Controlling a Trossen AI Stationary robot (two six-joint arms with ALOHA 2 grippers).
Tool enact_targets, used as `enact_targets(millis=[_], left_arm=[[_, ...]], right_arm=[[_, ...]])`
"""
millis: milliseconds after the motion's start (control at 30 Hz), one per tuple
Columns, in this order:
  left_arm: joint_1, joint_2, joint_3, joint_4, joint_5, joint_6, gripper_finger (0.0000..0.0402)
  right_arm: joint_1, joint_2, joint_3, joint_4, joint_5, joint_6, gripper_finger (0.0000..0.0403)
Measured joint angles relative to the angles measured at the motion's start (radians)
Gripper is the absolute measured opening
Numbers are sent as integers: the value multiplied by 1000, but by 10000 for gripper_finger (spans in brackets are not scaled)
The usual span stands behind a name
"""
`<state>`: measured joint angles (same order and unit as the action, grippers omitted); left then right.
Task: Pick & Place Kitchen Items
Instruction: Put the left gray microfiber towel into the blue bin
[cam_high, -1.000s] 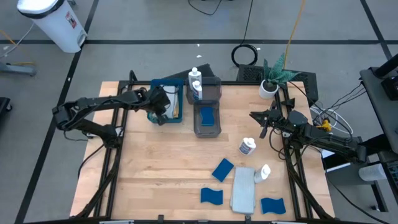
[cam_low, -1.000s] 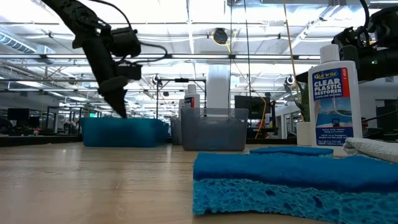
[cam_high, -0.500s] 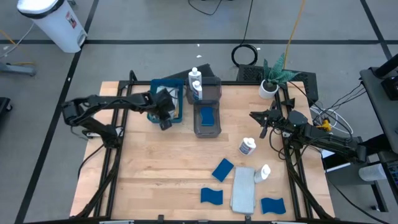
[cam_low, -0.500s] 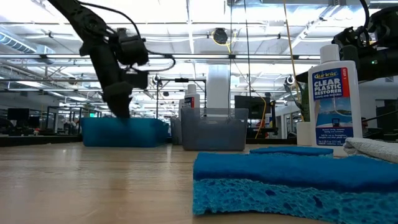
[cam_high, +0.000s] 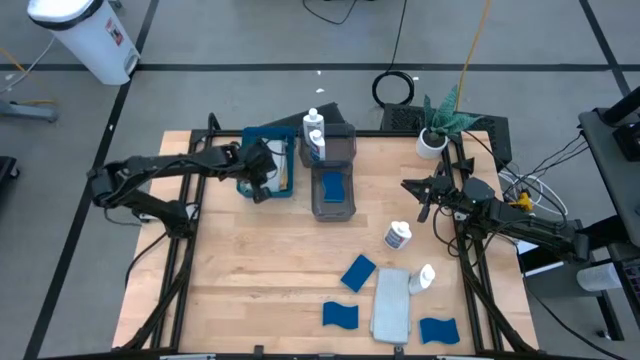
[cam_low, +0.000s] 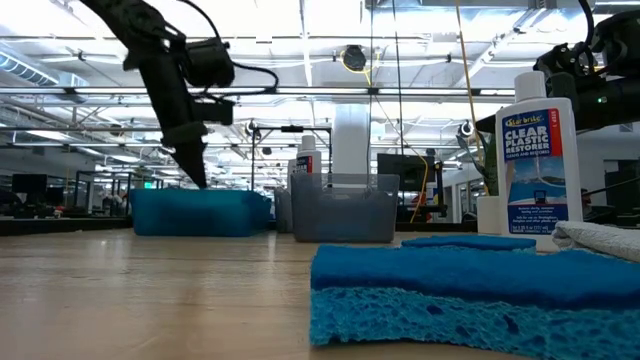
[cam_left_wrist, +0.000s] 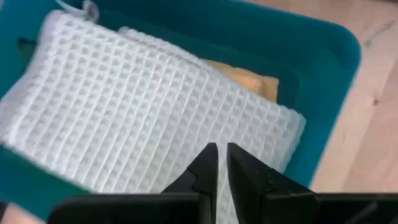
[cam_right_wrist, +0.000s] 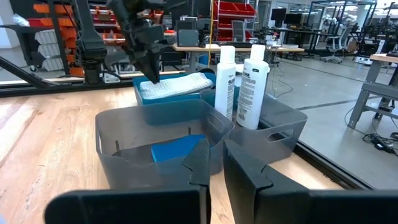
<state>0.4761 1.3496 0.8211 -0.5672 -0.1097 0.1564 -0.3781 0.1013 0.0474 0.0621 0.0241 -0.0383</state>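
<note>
High view: the closed, empty left gripper (cam_high: 257, 180) has drawn back over the blue tray (cam_high: 281, 187).

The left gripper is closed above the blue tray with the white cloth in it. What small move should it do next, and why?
Probably lift the left gripper clear of the blue tray. Its fingers are shut and empty, and the white waffle cloth already lies in the tray, while a grey cloth and sponges wait on the table.

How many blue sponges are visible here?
4: one in the grey bin; three loose near the table's front, at and. More could be hidden in the bins.
</note>
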Motion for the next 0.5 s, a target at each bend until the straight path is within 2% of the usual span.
enact_targets(millis=[233, 500], left_arm=[[2, -29, -1, -134, -2, -82, 37], [8, 24, -66, -104, 14, -139, 37]], right_arm=[[0, 0, 0, 0, 0, 0, 20], [0, 0, 0, 0, 0, 0, 20]])
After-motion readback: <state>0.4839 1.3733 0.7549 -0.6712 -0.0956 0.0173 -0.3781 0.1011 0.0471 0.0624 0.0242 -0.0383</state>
